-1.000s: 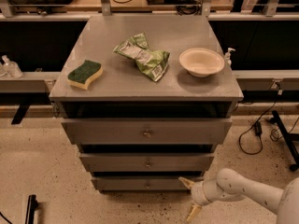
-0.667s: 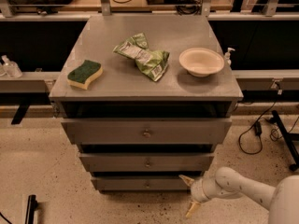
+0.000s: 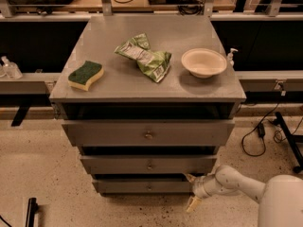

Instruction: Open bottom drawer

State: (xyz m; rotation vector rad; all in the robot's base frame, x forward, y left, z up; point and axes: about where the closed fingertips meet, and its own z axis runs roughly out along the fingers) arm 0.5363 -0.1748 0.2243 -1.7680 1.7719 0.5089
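Grey bottom drawer (image 3: 142, 186), lowest of 3, is staying shut. The gripper (image 3: 190, 191), spread wide, is creeping slightly downward at its right end, so pulling is probably still pending.

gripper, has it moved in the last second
Yes, slightly. The gripper has edged left, closer to the right end of the bottom drawer. It sits low by that corner, fingers open.
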